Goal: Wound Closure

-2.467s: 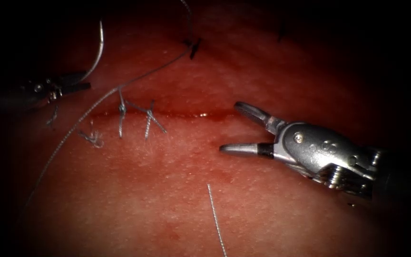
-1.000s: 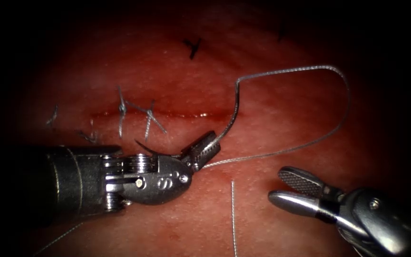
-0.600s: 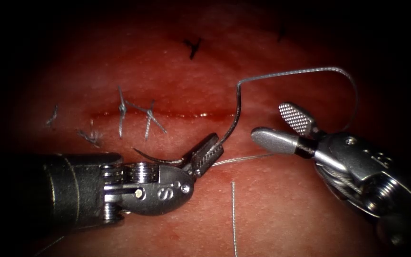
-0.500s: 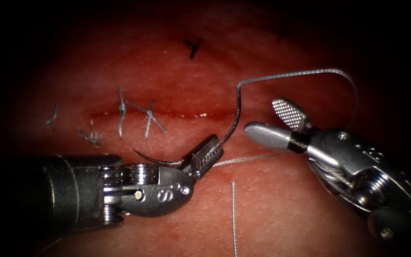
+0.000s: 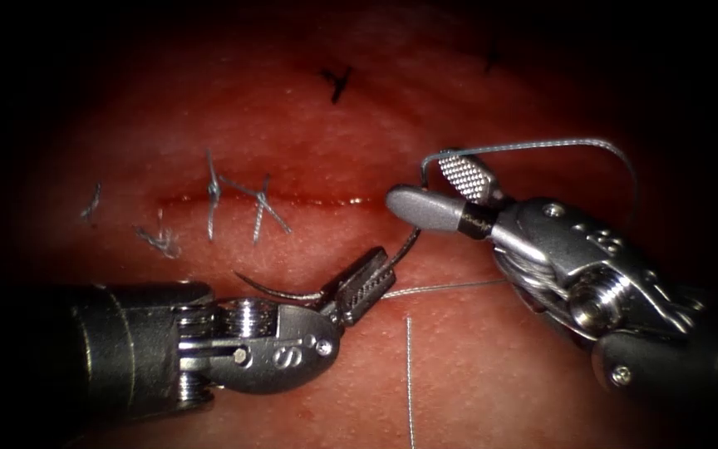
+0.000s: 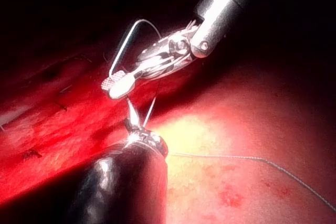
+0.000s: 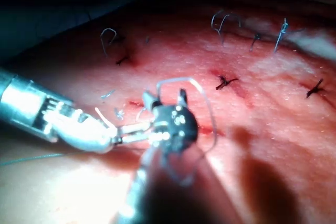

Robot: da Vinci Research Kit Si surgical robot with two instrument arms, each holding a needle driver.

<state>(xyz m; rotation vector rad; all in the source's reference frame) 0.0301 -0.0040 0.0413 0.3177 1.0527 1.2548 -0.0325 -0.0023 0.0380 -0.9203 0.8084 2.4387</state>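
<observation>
So since half a second back the right arm's silver needle driver (image 5: 427,185) has slid further left and up, and its fingers (image 5: 421,208) are spread apart around the needle's upper stretch, not closed on it yet as far as I can see. The left tool hasn't really budged.

Nearest the camera, a loose pale strand of cut thread (image 5: 409,382) lies straight on the red, wet pork tissue (image 5: 475,382). Just above that, the left arm's steel needle driver (image 5: 366,281) comes in from the left with its fingers clamped on the thin curved steel needle (image 5: 280,292), gripping roughly mid-curve. The pointed end sticks out to the left, clear of the tissue; the other end rises toward the right tool. The grey braided thread (image 5: 542,145) arcs over the right tool and runs back to the left tool's fingers.

Further back is the horizontal cut (image 5: 292,199) with red fluid along it and two stitched knots (image 5: 234,199) across its left part. A dark stitch (image 5: 338,81) sits beyond that.
</observation>
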